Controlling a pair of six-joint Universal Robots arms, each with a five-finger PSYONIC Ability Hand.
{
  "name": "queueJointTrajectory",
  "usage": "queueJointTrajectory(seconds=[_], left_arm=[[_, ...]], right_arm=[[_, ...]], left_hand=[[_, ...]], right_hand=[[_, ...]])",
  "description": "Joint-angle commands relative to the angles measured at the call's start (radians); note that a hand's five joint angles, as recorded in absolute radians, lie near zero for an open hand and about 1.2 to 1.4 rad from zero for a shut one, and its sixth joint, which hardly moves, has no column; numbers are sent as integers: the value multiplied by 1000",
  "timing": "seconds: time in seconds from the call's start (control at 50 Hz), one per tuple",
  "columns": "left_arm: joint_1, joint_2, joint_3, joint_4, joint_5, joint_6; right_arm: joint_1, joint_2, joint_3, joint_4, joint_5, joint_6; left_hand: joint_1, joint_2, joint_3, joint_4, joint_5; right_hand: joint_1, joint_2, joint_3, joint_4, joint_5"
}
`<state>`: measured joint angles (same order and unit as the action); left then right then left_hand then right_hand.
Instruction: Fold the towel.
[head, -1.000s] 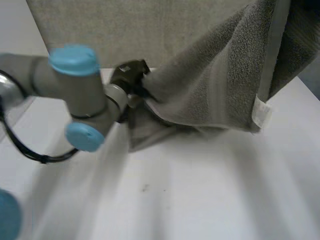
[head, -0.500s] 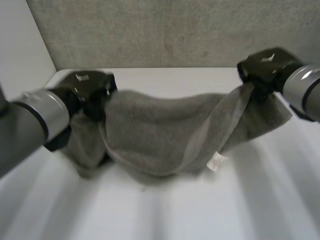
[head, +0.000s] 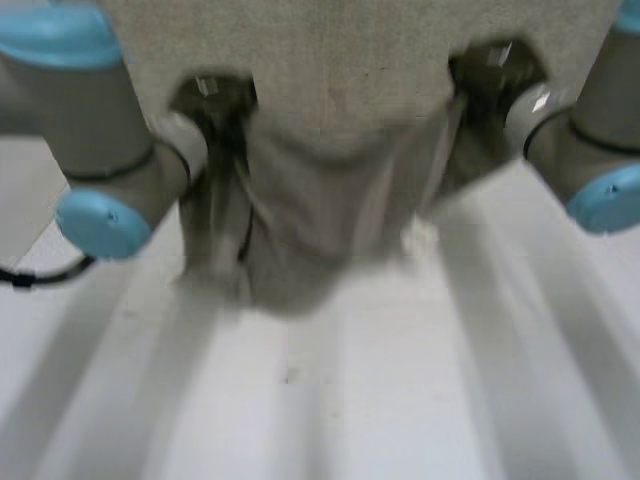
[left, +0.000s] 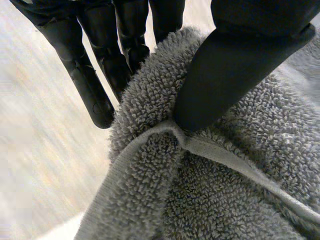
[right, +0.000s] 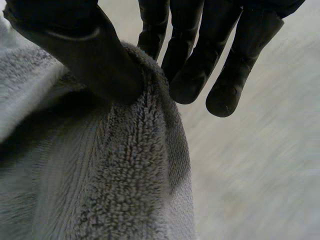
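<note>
Left hand (left: 222, 75): thumb presses towel (head: 320, 220) hem against near-straight fingers, pinching one end. Right hand (right: 95, 60): same pinch on opposite end. Towel hangs between both hands, sagging in middle; lowest fold near desk (head: 420, 400), contact unclear.
</note>
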<state>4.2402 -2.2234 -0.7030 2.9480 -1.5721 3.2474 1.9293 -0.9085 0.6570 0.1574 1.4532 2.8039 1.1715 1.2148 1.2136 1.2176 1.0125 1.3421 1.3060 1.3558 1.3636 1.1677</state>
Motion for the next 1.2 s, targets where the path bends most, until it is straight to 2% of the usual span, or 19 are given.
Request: queueJointTrajectory(seconds=[0.02, 0.08, 0.12, 0.18, 0.34, 0.52, 0.68, 0.72, 0.74, 0.78, 0.86, 0.88, 0.9, 0.92, 0.94, 0.96, 0.98, 1.08, 1.2], left_arm=[[-3, 186, -30, 34, -112, 3], [-3, 215, -81, 34, -109, 6], [-6, 254, -191, 32, -108, 9], [-25, 261, -309, 31, -108, 9], [-51, 242, -516, 32, -109, 6], [-72, 215, -533, 68, -112, 3], [-75, 107, -507, 195, -112, 8], [-78, 56, -504, 232, -112, 3], [-78, 56, -504, 232, -112, 3], [-104, -1, -504, 255, -112, 3], [-144, -45, -504, 260, -109, 3], [-158, -65, -504, 260, -109, 5], [-158, -65, -504, 260, -109, 5], [-172, -80, -504, 260, -105, 6], [-183, -88, -504, 260, -97, 11], [-183, -88, -504, 260, -97, 11], [-190, -88, -503, 260, -94, 12], [-194, -65, -481, 255, -100, 14], [-177, 26, -464, 250, -104, 14]], right_arm=[[-10, -87, -20, -18, 3, 112], [-10, -86, -20, 40, -5, 94], [-12, -73, -22, 170, -25, 33], [-13, -50, -20, 273, -33, -30], [-45, 22, -62, 439, -39, -67], [-58, 79, -158, 453, -39, -29], [-58, 309, -369, 453, -16, -4], [-58, 399, -411, 450, 15, -15], [-58, 399, -412, 450, 15, -15], [-64, 471, -441, 429, 65, -30], [-65, 519, -453, 401, 102, -75], [-65, 530, -453, 392, 117, -99], [-65, 530, -453, 392, 118, -99], [-65, 536, -453, 386, 134, -122], [-64, 536, -450, 381, 153, -136], [-64, 536, -450, 381, 153, -136], [-64, 533, -447, 373, 176, -144], [-64, 493, -456, 338, 211, -136], [-64, 384, -418, 335, 196, -116]], left_hand=[[225, 181, 183, 179, 209], [225, 181, 183, 179, 209], [225, 181, 183, 179, 209], [225, 181, 183, 179, 209], [225, 181, 183, 179, 209], [225, 181, 183, 179, 209], [225, 181, 183, 179, 209], [225, 181, 183, 179, 209], [225, 181, 183, 179, 209], [225, 181, 183, 179, 209], [219, 176, 177, 173, 204], [83, 39, 41, 37, 67], [81, 38, 39, 35, 66], [-157, -200, -199, -203, -173], [-456, -499, -498, -502, -471], [-459, -502, -501, -505, -474], [-683, -726, -725, -729, -698], [-925, -968, -967, -971, -940], [-958, -1001, -1000, -1004, -974]], right_hand=[[54, 90, 40, 33, 54], [54, 90, 40, 33, 54], [54, 90, 40, 33, 54], [54, 90, 40, 33, 54], [54, 90, 40, 33, 54], [54, 90, 40, 33, 54], [54, 90, 40, 33, 54], [54, 90, 40, 33, 54], [54, 90, 40, 33, 54], [54, 90, 40, 33, 54], [54, 90, 40, 33, 54], [54, 90, 40, 33, 54], [54, 90, 40, 33, 54], [-253, -217, -267, -274, -253], [-910, -874, -924, -931, -910], [-917, -880, -930, -938, -917], [-1168, -1131, -1181, -1189, -1168], [-1168, -1131, -1181, -1189, -1168], [-1168, -1131, -1181, -1189, -1168]])
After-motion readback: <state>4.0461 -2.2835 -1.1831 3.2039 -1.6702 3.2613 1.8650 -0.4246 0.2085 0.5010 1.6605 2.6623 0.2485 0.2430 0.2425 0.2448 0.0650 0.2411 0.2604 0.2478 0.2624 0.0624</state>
